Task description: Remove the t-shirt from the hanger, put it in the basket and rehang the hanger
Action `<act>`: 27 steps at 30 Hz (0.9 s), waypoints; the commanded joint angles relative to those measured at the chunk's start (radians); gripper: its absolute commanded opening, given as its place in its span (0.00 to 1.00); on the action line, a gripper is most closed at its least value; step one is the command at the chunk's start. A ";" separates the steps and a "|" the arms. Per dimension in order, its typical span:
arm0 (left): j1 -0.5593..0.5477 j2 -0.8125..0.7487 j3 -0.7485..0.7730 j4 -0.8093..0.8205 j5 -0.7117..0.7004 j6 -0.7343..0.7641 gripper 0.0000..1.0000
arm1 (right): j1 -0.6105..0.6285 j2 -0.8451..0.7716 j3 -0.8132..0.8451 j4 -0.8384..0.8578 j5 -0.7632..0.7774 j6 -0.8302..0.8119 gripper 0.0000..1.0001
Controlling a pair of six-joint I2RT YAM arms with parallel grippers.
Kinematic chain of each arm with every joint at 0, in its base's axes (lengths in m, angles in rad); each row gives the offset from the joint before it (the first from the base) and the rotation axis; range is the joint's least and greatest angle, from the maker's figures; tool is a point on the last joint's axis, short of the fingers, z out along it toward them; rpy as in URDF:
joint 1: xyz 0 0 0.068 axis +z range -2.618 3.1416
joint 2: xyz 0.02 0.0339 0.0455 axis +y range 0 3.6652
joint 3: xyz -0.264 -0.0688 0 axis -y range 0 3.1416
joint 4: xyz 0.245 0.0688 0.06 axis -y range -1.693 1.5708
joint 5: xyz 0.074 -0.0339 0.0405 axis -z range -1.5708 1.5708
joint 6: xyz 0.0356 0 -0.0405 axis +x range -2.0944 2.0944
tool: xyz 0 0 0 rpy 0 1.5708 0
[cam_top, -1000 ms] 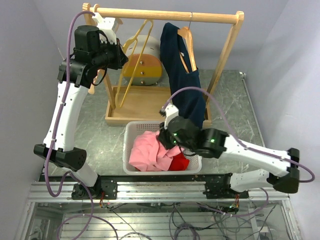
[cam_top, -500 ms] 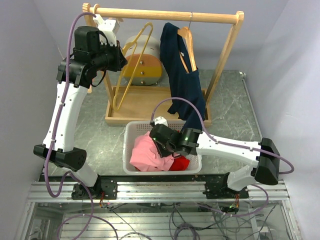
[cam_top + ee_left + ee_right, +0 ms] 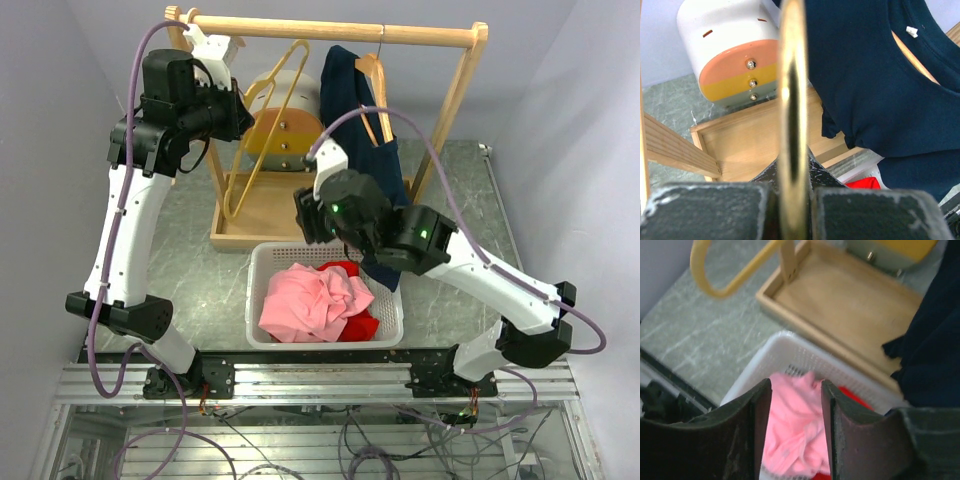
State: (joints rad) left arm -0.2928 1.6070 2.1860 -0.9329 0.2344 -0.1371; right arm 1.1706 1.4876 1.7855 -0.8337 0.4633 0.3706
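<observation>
Since a second ago my right end effector (image 3: 795, 390) has lifted out of the white basket (image 3: 258, 270) and let go, so the jaws are parted with nothing between them. The pink t-shirt (image 3: 310, 300) lies crumpled in that basket, just below it (off any hanger). My left end effector (image 3: 792, 200) stays clamped on the bare yellow hanger (image 3: 262, 130) at the rack (image 3: 330, 32). Count: three hangers, one of the others a wooden hanger (image 3: 372, 75) carrying a navy t-shirt (image 3: 355, 110); three garments, including a red garment (image 3: 362, 325) under the pink.
</observation>
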 commanded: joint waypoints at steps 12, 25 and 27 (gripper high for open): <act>0.007 -0.068 -0.019 -0.080 0.052 0.043 0.07 | -0.357 0.258 0.395 0.550 -0.250 -0.265 0.31; 0.006 -0.097 -0.020 -0.082 0.140 0.014 0.07 | -0.468 0.428 0.525 0.694 -0.437 -0.197 0.29; 0.005 -0.097 -0.019 -0.088 0.147 0.017 0.07 | -0.483 0.454 0.546 0.693 -0.457 -0.184 0.29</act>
State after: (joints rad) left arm -0.2924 1.5368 2.1643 -1.0237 0.3256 -0.1101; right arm 0.7136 1.9041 2.2765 -0.1970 0.0750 0.1570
